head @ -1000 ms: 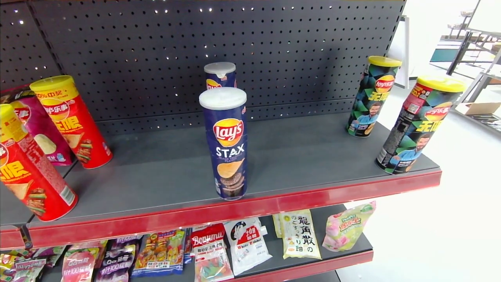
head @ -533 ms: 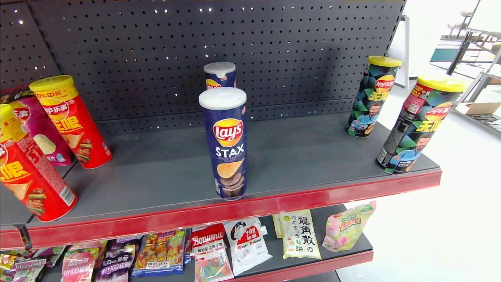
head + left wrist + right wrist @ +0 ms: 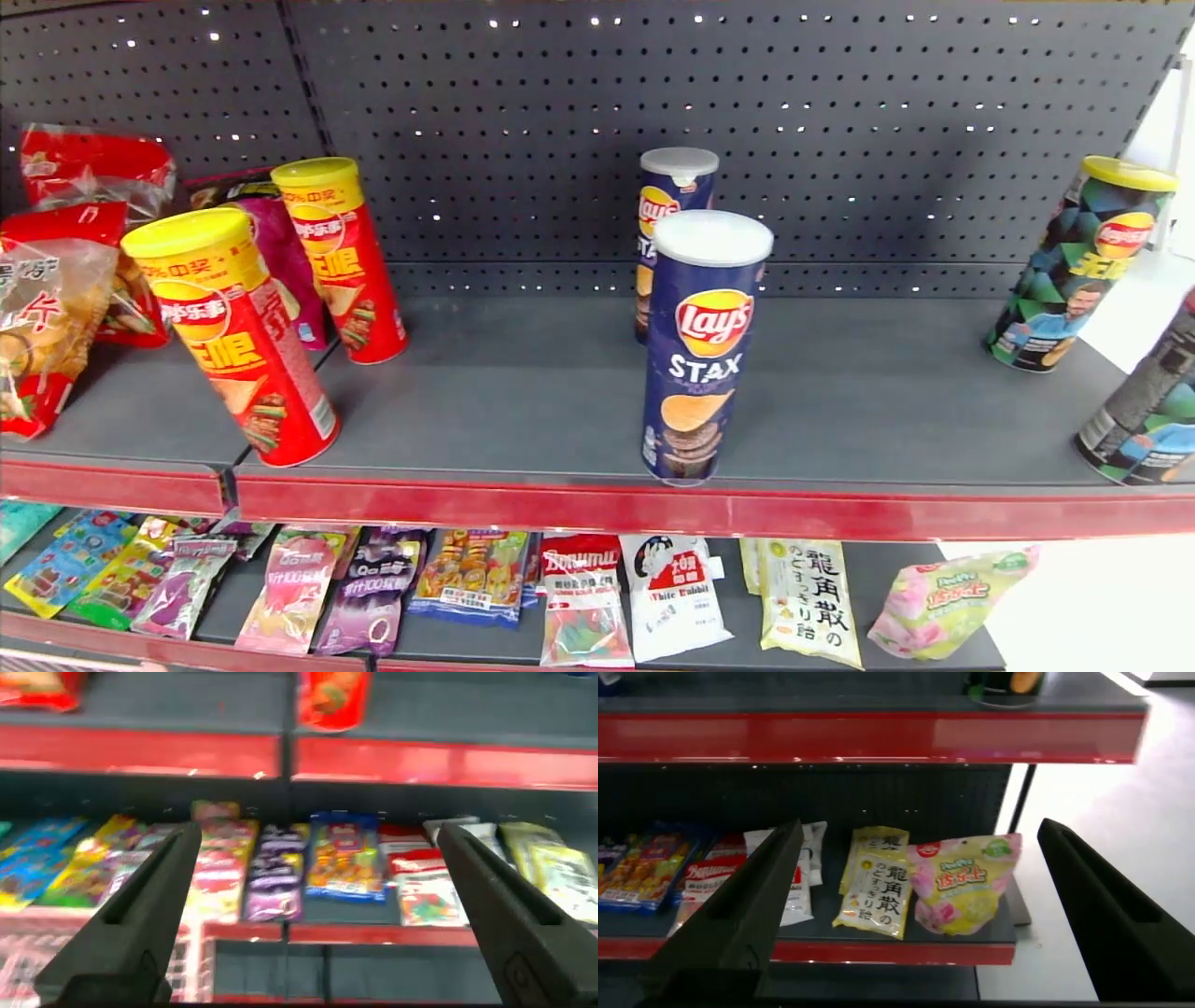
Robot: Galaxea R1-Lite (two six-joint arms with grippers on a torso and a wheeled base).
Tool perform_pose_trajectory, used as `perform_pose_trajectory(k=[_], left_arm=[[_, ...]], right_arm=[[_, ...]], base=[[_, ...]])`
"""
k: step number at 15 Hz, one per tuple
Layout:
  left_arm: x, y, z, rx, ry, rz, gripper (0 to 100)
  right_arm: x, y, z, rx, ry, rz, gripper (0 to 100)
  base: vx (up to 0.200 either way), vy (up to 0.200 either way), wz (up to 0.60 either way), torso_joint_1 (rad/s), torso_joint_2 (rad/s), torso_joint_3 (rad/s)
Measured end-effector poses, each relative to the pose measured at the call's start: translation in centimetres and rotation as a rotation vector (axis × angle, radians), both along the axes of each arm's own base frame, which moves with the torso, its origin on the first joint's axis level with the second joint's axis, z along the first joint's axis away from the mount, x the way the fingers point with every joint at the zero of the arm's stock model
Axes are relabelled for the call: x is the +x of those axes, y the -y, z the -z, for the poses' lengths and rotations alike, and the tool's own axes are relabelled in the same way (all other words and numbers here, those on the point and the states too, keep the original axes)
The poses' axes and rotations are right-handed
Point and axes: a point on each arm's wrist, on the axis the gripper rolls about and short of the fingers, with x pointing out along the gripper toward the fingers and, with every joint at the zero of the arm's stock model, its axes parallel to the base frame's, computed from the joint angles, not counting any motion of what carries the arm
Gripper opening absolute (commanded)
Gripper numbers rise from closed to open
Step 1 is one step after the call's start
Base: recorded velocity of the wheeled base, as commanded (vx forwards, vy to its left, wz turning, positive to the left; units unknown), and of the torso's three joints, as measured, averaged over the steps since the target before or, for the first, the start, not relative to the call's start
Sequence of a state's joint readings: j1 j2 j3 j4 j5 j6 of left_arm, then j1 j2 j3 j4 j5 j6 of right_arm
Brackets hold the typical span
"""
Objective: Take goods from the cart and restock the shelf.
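blue can (image 3: 707,345): upright, shelf (image 3: 523,401) front edge | second blue can (image 3: 674,201): behind it, seemingly upright

Shop, self-service aisle, as we record it: one grey steel shelf (image 3: 523,392) with red front rail (image 3: 653,509) and perforated back panel (image 3: 840,112); crisp tubes (image 3: 705,345) standing faced outward (red, blue, green-patterned); lower shelf (image 3: 878,950) carrying snack packets (image 3: 471,574) laid in overlapping rows.

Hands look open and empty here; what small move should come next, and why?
Probably turn away to fetch another item: the left hand and right hand are both open, holding nothing, while the shelf has bare room beside the blue can.
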State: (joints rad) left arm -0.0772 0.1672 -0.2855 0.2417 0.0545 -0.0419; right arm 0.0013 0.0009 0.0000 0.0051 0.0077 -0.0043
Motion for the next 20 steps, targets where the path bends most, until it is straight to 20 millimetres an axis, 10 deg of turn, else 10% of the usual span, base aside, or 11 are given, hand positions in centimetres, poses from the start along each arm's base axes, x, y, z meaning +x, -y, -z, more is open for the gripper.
perform_pose_trajectory(k=[8,16,20], left_arm=[[-0.3,-0.1,3.5,0.029,-0.033,-0.196,100],[0.6,0.4,5.6,0.028,0.125,-0.003,100],[0.7,0.4,5.7,0.029,0.124,-0.002,100]], right_arm=[[0.0,0.0,0.0,0.000,0.000,0.000,100],[-0.1,0.0,-0.4,-0.026,0.015,-0.021,100],[-1.1,-0.2,-6.6,-0.015,0.140,-0.162,100]], base=[[0.000,0.000,0.00,0.000,0.00,0.000],[0.000,0.000,0.00,0.000,0.00,0.000],[0.000,0.000,0.00,0.000,0.00,0.000]])
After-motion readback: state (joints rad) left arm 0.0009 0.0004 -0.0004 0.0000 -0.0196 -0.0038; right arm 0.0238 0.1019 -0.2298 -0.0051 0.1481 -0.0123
